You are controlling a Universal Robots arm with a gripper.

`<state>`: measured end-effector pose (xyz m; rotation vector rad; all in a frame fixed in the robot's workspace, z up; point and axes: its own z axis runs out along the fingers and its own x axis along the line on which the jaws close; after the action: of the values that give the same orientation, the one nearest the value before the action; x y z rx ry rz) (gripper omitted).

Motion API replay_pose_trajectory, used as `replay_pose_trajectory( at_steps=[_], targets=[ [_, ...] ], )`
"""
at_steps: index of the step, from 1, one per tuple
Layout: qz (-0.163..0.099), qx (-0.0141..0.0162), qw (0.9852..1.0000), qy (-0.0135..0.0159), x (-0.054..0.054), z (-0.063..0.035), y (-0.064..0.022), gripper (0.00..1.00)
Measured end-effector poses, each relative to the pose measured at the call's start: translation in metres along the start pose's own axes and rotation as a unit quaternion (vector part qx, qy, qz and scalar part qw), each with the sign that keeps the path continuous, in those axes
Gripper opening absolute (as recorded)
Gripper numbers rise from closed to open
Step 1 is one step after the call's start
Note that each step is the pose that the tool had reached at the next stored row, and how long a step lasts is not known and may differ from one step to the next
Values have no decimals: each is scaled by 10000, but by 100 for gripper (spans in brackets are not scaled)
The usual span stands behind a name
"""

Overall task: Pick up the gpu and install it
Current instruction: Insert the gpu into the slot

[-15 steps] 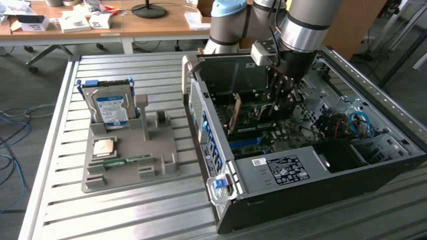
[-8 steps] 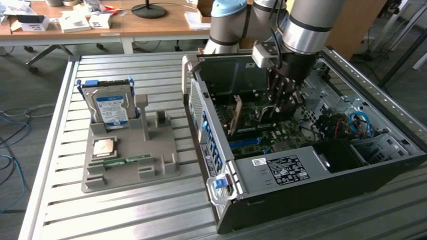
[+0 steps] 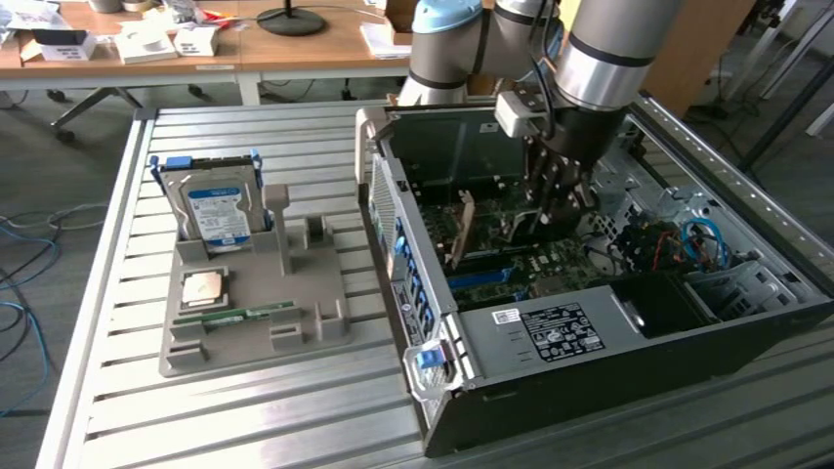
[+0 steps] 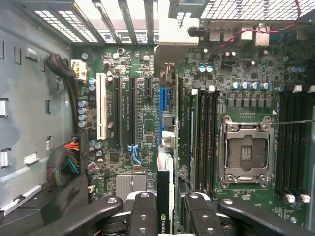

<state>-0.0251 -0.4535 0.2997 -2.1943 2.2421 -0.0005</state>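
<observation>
Item: gpu (image 4: 165,183), clamped edge-on in my gripper (image 4: 166,216), just ahead of its jaws over the blue slot (image 4: 162,110); step, I judge: installing; seating calls for straight alignment with that slot.

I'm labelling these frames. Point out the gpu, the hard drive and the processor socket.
gpu (image 4: 163,196): wrist view, on its dark edge facing the camera.
hard drive (image 3: 217,213): exterior view, on its blue-white label.
processor socket (image 4: 246,152): wrist view, on its middle.
</observation>
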Motion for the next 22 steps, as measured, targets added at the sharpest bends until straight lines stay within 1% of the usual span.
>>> replay_pose_trajectory(
  at_steps=[6,11,15,22],
  targets=[
    [0,0,10000,0,1,0,4,26],
    [0,16,10000,0,2,0,54,26],
    [0,23,10000,0,3,0,81,26],
    [-1,37,10000,-1,4,15,104,26]
  ],
)
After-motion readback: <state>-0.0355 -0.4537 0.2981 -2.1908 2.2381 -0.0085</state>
